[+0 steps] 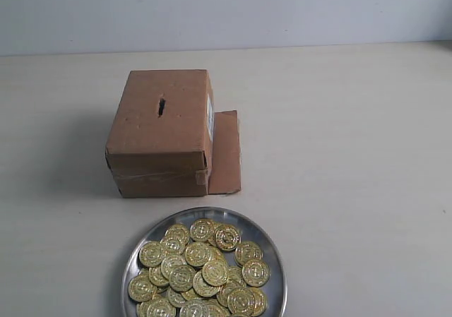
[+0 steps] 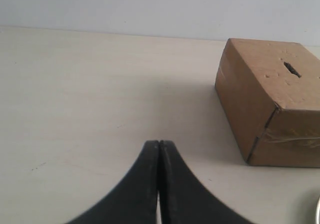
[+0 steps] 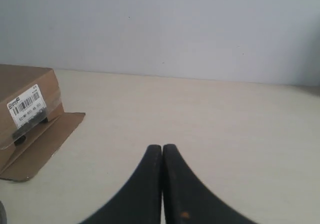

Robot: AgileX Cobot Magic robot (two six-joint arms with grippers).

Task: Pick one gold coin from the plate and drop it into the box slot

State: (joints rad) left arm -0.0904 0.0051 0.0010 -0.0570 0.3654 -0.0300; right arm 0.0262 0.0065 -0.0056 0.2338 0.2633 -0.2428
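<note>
A brown cardboard box [image 1: 164, 130] stands on the pale table, with a dark slot [image 1: 162, 106] in its top. In front of it a round silver plate [image 1: 274, 259] holds a heap of several gold coins [image 1: 198, 274]. Neither gripper shows in the exterior view. My left gripper [image 2: 159, 143] is shut and empty over bare table, with the box [image 2: 260, 99] and its slot [image 2: 291, 69] off to one side. My right gripper [image 3: 162, 147] is shut and empty too, apart from the box's labelled side [image 3: 25, 109] and loose flap [image 3: 42, 146].
The box's loose flap [image 1: 226, 152] lies flat on the table to the box's right. A pale wall [image 1: 226, 10] rises behind the table's far edge. A sliver of the plate's rim [image 2: 317, 211] shows at the left wrist view's corner.
</note>
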